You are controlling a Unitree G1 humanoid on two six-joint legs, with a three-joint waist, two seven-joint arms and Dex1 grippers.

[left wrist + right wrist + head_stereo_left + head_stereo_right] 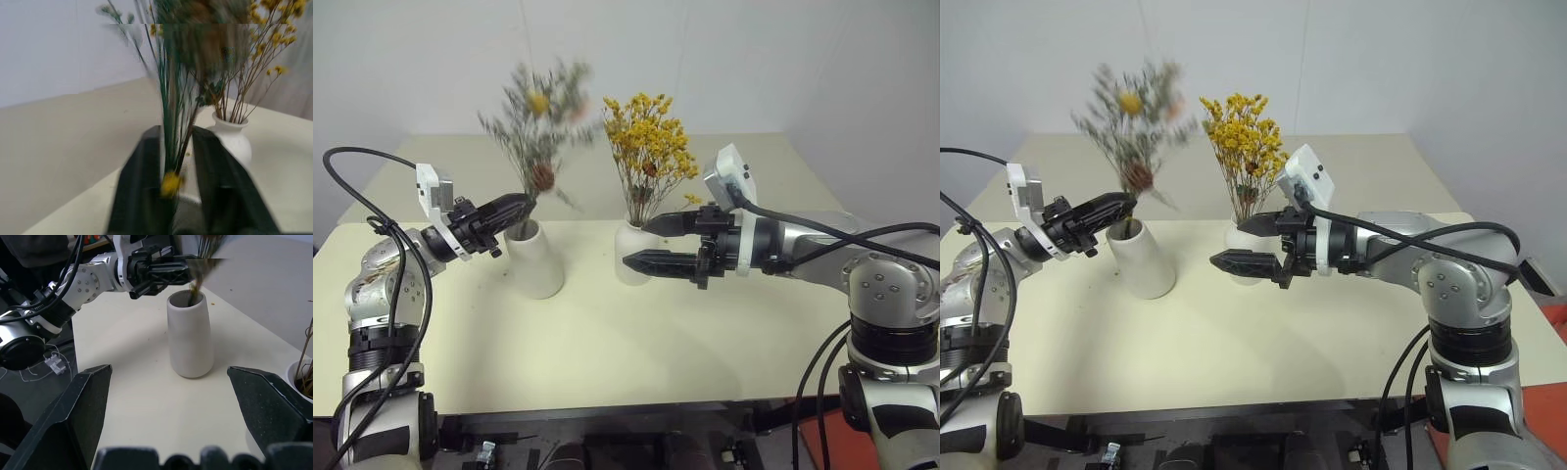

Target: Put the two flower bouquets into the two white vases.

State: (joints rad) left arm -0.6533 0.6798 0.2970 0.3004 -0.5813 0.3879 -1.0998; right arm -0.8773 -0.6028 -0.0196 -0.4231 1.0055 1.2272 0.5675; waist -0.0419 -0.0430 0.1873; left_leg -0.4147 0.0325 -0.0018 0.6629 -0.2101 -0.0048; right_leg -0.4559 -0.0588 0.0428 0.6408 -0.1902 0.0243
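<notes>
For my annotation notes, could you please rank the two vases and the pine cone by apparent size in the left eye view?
1. Tapered vase.
2. Bottle-shaped vase: looks smaller, but the right gripper partly covers it, so this is unsure.
3. Pine cone.

Cream table (607, 343) spans the frame centre. Standing on it: tapered vase (535, 259) left of centre, bottle vase (632, 257) beside it.

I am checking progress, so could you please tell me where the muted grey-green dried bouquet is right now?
In the left eye view, the grey-green dried bouquet stands on the robot's left, stems in the plain wide-mouthed white vase, beside the left end effector.
</notes>
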